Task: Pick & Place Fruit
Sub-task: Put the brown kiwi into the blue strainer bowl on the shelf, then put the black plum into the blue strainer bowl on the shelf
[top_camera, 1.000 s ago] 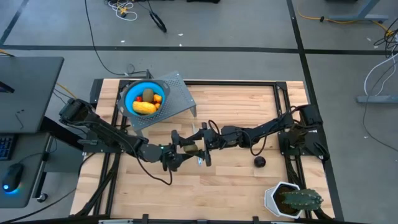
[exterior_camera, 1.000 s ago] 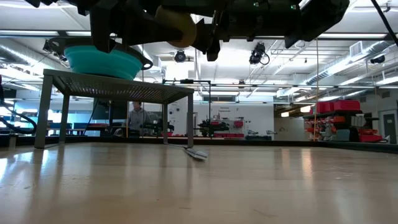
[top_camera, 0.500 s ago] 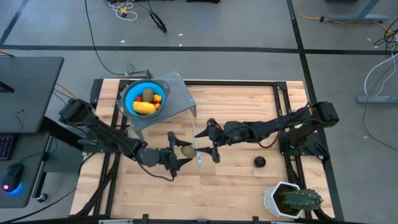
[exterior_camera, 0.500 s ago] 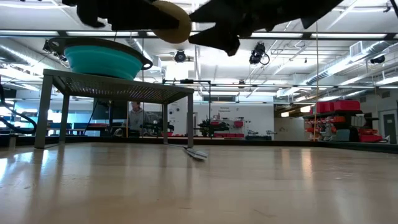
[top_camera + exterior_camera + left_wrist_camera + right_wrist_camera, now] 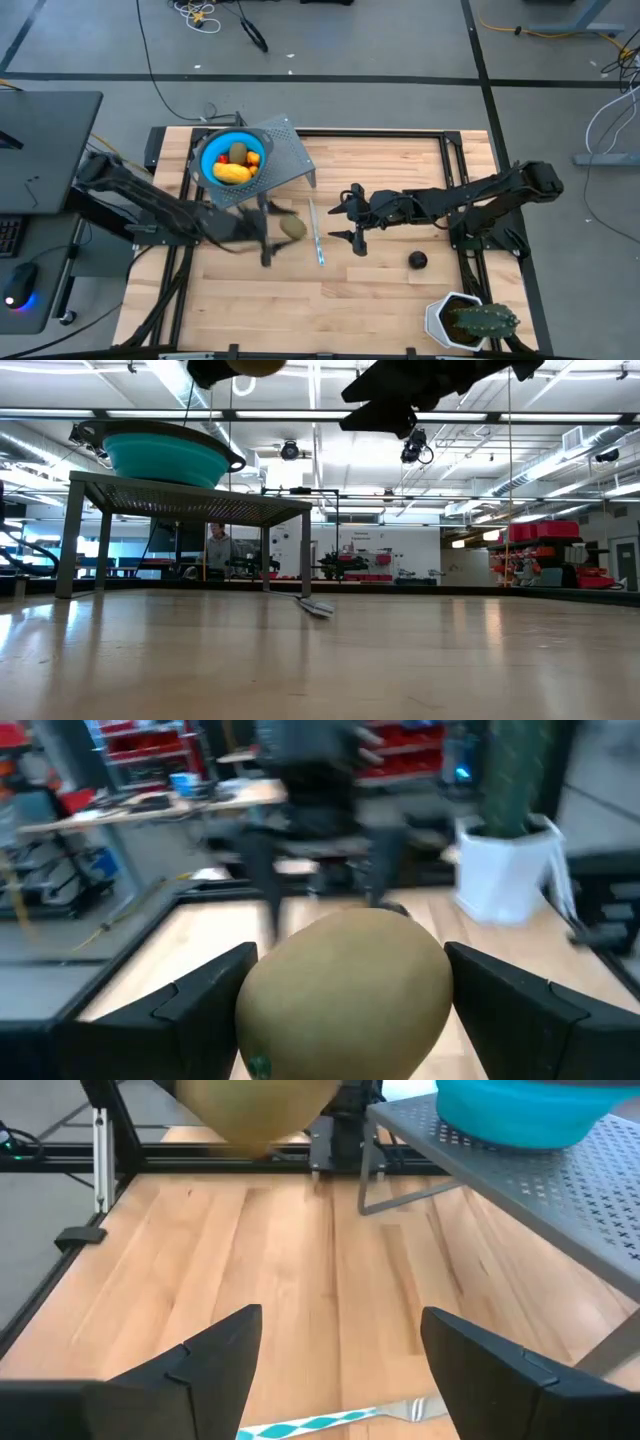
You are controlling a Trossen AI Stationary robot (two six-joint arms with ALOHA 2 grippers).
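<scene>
We see the left gripper holding an olive-brown kiwi in the air over the middle of the desk, its jaws clamped on the fruit's two sides. The left wrist view shows the kiwi seated squarely between the dark fingers, a grip we judge firm enough to carry it. It sits high, above the bowl's rim in the low view, which suits lifting it over the edge of the blue bowl.

That bowl stands on a perforated metal stand at the far left corner and already holds a yellow oblong fruit, another kiwi and small orange-red balls. A black ball lies on the desk to the right, well apart from the rest.

The right gripper hovers right of centre with its jaws apart and nothing between them, as the right wrist view confirms.

A thin silvery-blue stick lies on the wood between the two grippers, below the carry path. A potted spiky plant stands at the near right corner, out of the way. The stand's near edge is the likeliest thing to clip.
</scene>
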